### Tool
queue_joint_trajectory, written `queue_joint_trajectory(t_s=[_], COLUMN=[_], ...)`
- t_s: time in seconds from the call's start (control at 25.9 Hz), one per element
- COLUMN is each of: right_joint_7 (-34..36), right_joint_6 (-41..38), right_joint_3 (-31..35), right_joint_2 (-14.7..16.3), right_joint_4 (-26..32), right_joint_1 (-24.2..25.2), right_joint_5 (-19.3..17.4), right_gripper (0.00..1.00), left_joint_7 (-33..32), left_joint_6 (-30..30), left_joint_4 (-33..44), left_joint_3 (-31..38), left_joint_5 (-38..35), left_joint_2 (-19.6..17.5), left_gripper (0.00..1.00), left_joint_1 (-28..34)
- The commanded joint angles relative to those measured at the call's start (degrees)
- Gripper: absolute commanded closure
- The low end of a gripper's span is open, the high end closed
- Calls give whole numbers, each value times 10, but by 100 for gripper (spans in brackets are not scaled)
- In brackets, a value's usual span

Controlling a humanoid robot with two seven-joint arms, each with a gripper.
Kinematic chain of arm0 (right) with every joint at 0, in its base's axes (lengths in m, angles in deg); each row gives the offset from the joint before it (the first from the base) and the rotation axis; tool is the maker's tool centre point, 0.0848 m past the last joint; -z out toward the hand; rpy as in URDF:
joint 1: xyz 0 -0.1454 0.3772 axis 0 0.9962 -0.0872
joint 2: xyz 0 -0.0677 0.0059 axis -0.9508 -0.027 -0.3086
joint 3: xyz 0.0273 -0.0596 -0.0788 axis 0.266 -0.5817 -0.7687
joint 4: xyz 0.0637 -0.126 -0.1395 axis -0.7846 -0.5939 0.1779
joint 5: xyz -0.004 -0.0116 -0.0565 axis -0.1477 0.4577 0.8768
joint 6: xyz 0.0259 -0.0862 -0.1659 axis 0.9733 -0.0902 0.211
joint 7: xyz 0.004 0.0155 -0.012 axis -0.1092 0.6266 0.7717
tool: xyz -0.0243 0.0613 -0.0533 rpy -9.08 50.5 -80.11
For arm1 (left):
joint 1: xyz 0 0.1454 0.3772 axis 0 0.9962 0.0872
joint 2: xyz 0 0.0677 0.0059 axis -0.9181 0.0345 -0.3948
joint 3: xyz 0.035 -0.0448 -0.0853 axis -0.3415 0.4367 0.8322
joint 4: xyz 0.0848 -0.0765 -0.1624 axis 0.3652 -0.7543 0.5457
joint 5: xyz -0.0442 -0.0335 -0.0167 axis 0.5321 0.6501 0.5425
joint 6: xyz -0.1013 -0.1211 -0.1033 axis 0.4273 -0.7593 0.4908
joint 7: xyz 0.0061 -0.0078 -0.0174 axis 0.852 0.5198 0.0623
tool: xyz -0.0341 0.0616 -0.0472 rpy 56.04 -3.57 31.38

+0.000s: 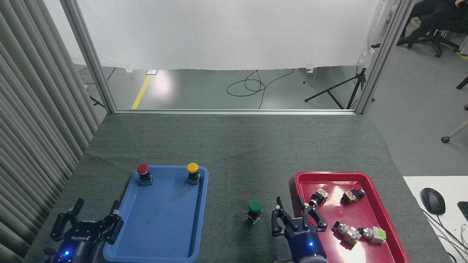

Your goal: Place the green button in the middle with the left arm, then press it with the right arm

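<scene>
Standing upright on dark grey felt-like mat surface, between blue plastic tray and red plastic tray: small push button, round green mushroom cap on black-and-metallic square base. Placement central, presumably for pressing. Right pincer just beside button, apart from it, fingers spread, holding nothing. Left pincer at blue tray's near-left corner, fingers spread, empty, clear of work zone. Cap glossy, domed, unobstructed.

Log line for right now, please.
green button: upright on mat, untouched | left gripper: open | right gripper: open
</scene>
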Motion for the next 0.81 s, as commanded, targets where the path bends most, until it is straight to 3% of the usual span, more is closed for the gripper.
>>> queue_joint_trajectory(t_s=[0.0,0.31,0.77], right_joint_7=[1,1,70], right_joint_6=[-1,4,5], right_joint_3=[22,27,52], right_joint_2=[7,14,17], right_joint_4=[32,112,98], right_joint_1=[29,119,110], right_joint_5=[0,2,3], right_gripper=[0,0,0], left_joint_7=[-1,-1,-1], left_joint_6=[1,0,0], left_joint_4=[7,6,4], left_joint_3=[0,0,1], left_joint_5=[1,2,6], left_joint_2=[0,0,2], left_gripper=[0,0,0], left_joint_1=[-1,7,-1])
